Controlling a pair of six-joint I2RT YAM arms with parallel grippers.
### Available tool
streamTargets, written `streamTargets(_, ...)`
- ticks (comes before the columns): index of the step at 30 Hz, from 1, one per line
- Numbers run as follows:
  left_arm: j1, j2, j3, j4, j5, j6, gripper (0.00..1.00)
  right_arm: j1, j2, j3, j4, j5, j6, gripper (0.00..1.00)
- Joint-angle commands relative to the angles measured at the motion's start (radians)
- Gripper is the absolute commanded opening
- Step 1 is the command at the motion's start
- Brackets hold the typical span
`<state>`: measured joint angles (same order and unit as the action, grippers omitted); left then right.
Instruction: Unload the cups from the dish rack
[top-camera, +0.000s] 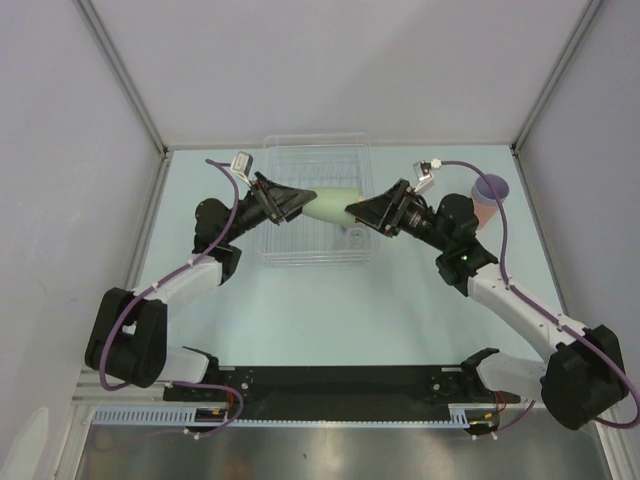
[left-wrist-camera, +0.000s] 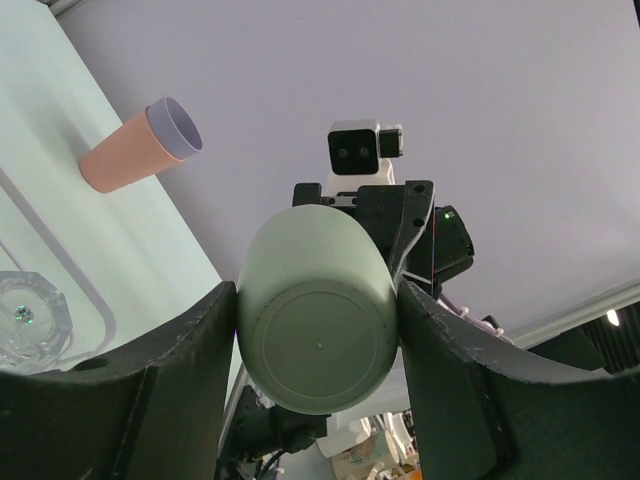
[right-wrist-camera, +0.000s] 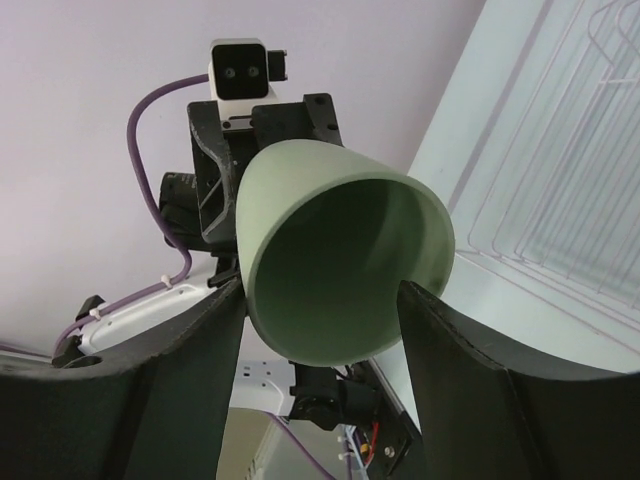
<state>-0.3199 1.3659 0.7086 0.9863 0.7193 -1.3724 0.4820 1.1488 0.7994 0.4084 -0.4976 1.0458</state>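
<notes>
left fingers (left-wrist-camera: 150, 400) clamped on the green cup (top-camera: 330, 205) at its base | cup hangs sideways over the rack (top-camera: 310, 150), between both arms | right fingers (right-wrist-camera: 480, 400) flank its rim, we cannot tell if they grip | risk, we judge: left releasing early drops the cup into the rack or onto the bench (top-camera: 330, 310)

Left arm (top-camera: 185, 280) and right arm (top-camera: 520, 305) are bolted to a black mounting rail (top-camera: 340, 380). Each has bulky black joints and white link covers. Farthest from the rail, the left gripper (top-camera: 298, 203) and right gripper (top-camera: 362, 212) have black wedge-shaped fingers (left-wrist-camera: 150, 400). Purple cables (top-camera: 237, 200) run to small white wrist cameras (left-wrist-camera: 355, 150).
</notes>
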Motion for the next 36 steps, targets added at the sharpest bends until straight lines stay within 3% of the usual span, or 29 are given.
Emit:
streamTargets(1,0.004,-0.014,-0.004,0.066,0.022,-0.014,0.0,0.03,0.055,0.073,0.115,-0.009,0.007,0.67)
streamTargets(4,0.004,-0.021,-0.014,0.06,0.026,-0.011,0.0,0.041,0.081,0.093,0.138,-0.002,0.005,0.65)
streamTargets(6,0.004,-0.025,-0.021,0.06,0.028,-0.011,0.0,0.046,0.091,0.104,0.147,0.004,0.0,0.57)
streamTargets(7,0.004,-0.025,-0.024,0.061,0.028,-0.011,0.0,0.049,0.095,0.11,0.148,0.004,-0.004,0.41)
streamTargets(9,0.004,-0.025,-0.028,0.064,0.032,-0.014,0.0,0.05,0.104,0.116,0.142,0.004,-0.006,0.24)
streamTargets(10,0.004,-0.024,-0.029,0.066,0.032,-0.014,0.01,0.05,0.109,0.116,0.142,0.002,-0.004,0.04)
streamTargets(11,0.004,-0.024,-0.029,0.068,0.032,-0.017,0.0,0.053,0.109,0.115,0.138,0.002,-0.004,0.0)
streamTargets(14,0.004,-0.018,-0.023,0.06,0.037,-0.02,0.0,0.056,0.104,0.103,0.129,0.005,-0.003,0.0)
streamTargets(16,0.002,-0.011,-0.017,0.042,0.049,-0.017,0.07,0.058,0.091,0.096,0.122,0.01,-0.006,0.0)
streamTargets(20,0.008,-0.024,0.021,-0.044,0.068,0.024,0.64,0.056,0.033,0.101,-0.004,0.05,-0.058,0.0)
streamTargets(24,0.019,-0.083,0.095,-0.393,0.029,0.221,0.86,0.035,-0.064,0.206,-0.288,0.14,-0.235,0.0)
streamTargets(26,0.027,-0.106,0.132,-0.49,-0.02,0.278,0.99,0.017,-0.104,0.253,-0.449,0.182,-0.28,0.0)
streamTargets(30,0.027,-0.114,0.198,-0.784,-0.144,0.428,1.0,-0.026,-0.129,0.391,-0.71,0.302,-0.38,0.0)
streamTargets(34,0.025,-0.073,0.279,-1.073,-0.28,0.547,1.0,-0.045,-0.058,0.593,-1.052,0.636,-0.478,0.0)
streamTargets(36,0.025,-0.061,0.282,-1.153,-0.323,0.585,1.0,-0.063,0.006,0.708,-1.134,0.73,-0.516,0.0)
